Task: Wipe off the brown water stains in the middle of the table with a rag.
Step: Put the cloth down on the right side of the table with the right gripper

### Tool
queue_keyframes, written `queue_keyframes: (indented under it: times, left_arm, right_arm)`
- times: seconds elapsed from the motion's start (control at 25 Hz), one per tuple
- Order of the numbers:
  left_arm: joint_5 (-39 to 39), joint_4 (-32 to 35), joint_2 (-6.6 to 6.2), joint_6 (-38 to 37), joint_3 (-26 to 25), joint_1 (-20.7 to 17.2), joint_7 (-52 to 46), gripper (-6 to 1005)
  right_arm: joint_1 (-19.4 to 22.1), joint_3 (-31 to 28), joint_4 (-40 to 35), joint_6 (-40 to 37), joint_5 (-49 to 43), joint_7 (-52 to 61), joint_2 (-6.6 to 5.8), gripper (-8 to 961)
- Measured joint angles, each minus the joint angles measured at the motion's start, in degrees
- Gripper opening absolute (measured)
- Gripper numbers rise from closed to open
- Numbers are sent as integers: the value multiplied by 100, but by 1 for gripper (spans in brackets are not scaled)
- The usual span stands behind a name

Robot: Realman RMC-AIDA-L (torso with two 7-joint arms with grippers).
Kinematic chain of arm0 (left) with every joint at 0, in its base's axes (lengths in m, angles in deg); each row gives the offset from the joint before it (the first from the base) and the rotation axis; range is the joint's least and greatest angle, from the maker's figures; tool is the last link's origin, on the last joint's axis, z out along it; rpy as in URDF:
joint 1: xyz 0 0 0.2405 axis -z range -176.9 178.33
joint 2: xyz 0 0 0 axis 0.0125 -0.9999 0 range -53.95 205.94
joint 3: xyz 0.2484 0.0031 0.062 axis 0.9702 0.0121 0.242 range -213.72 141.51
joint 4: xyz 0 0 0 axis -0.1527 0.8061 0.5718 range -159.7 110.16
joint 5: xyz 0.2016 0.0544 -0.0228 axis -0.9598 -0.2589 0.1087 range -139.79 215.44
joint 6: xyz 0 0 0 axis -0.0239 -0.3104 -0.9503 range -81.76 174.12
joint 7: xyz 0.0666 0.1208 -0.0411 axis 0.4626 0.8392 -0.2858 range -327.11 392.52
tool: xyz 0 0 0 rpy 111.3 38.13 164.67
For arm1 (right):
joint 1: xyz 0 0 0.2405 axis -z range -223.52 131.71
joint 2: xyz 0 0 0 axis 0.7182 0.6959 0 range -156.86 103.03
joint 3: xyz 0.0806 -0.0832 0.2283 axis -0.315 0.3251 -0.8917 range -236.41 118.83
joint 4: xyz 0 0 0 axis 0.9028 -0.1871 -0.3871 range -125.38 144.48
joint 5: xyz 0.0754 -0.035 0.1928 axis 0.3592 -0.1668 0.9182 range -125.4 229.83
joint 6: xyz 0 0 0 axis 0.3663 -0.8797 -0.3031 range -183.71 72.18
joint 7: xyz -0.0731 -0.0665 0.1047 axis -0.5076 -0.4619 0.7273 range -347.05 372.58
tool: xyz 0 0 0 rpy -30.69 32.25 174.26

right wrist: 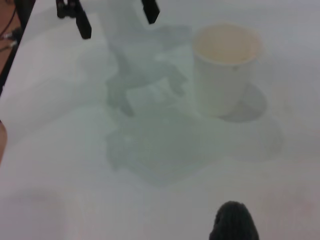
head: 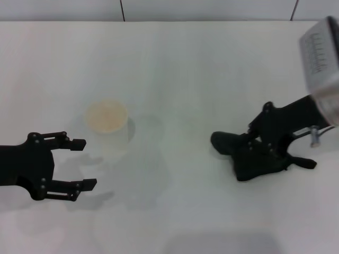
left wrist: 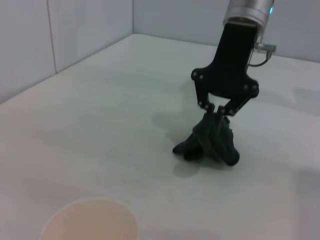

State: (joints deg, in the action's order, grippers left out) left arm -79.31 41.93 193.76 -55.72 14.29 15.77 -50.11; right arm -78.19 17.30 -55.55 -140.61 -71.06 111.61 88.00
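Note:
The black rag (head: 254, 159) lies bunched on the white table (head: 185, 63) at the right. My right gripper (head: 260, 144) is shut on the rag's top, as the left wrist view (left wrist: 218, 111) shows, with the rag (left wrist: 210, 142) resting on the table. A tip of the rag (right wrist: 232, 222) shows in the right wrist view. My left gripper (head: 87, 164) is open and empty at the left, just in front of the cup. No orange-brown stain shows. A faint grey patch (right wrist: 155, 150) lies mid-table; I cannot tell whether it is liquid or shadow.
A white paper cup (head: 107, 120) with a pale tan inside stands upright left of centre, close to my left gripper's fingers (right wrist: 82, 25). It also shows in the right wrist view (right wrist: 225, 70). A wall runs along the table's far edge.

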Motion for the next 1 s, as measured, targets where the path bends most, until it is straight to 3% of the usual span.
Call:
queue_keyframes:
  times: [0.64,0.8,1.0]
  left_arm:
    - [128,-131,34,0,-94,-21,173,879]
    - [216,-360,-12,-6,-208,5,344,879]
    - [348,-470,-66,-14,-223,-2,410,879]
  right_arm:
    - [128,-535,409,-224,177,-234,27,231]
    - [202,-1043,424,-570,260,-484,4,249]
    - [329,-1898,582,-1144,521,-1052,5,464]
